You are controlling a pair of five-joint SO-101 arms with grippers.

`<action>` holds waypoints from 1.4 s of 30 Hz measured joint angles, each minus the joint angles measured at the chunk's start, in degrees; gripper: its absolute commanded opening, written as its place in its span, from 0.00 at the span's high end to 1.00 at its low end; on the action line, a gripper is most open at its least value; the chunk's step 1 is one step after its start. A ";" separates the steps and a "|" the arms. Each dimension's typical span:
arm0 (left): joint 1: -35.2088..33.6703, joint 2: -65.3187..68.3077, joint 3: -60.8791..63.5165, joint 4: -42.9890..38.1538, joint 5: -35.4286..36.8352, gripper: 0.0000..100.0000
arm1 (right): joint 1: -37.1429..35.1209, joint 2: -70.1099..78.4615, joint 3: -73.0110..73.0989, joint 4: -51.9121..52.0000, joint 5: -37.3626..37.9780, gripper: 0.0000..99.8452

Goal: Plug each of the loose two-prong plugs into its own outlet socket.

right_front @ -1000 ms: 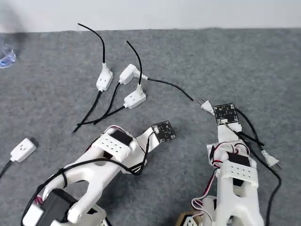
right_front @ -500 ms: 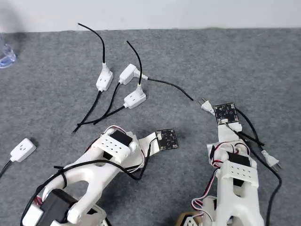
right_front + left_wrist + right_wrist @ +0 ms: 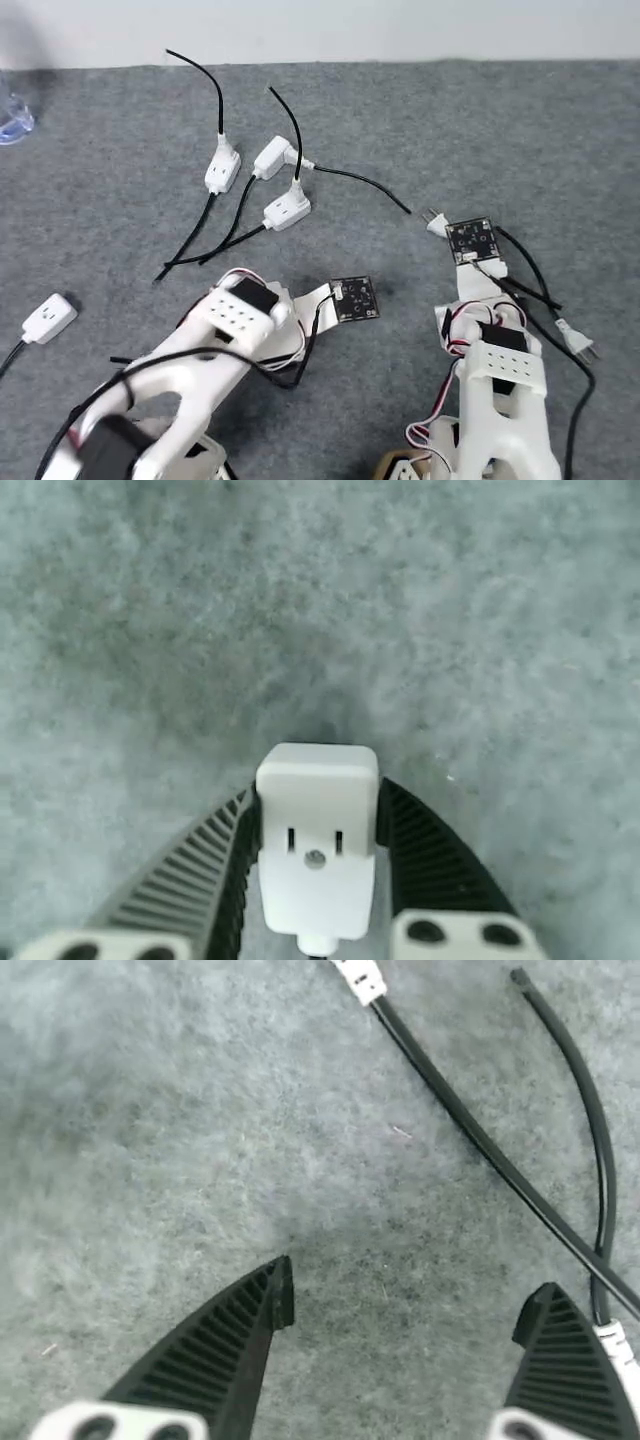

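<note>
Left claw (image 3: 317, 798) pinching white outlet socket (image 3: 317, 850) by its two sides, slot face toward the wrist camera, grey bench (image 3: 450, 600) beyond it; contact with the bench can't be told. Right claw (image 3: 412, 1285) spread wide, nothing between its fingers, over the bench with black cords (image 3: 470, 1125) crossing just beyond. In the high view, first loose plug (image 3: 436, 223) lies on the bench just far-left of the right arm's wrist, prongs pointing far-left. Second loose plug (image 3: 576, 341) lies near right, beside that arm. Socket cluster (image 3: 272, 157) of three sits far, left of centre, cords running to each. Lone socket (image 3: 48, 317) at near left edge, well apart.
</note>
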 measured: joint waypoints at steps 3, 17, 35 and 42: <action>0.00 -7.30 0.00 3.78 -0.35 0.87 | -0.09 0.00 0.00 0.00 0.53 0.65; -0.70 -23.47 9.76 1.58 -1.93 0.82 | -0.09 0.00 0.00 0.00 0.62 0.65; 3.96 -4.75 -0.09 -2.64 -4.13 0.85 | -0.09 0.00 0.00 -1.41 0.97 0.65; 0.88 -16.97 0.97 5.45 -3.16 0.84 | -0.09 0.00 0.00 -1.41 0.97 0.65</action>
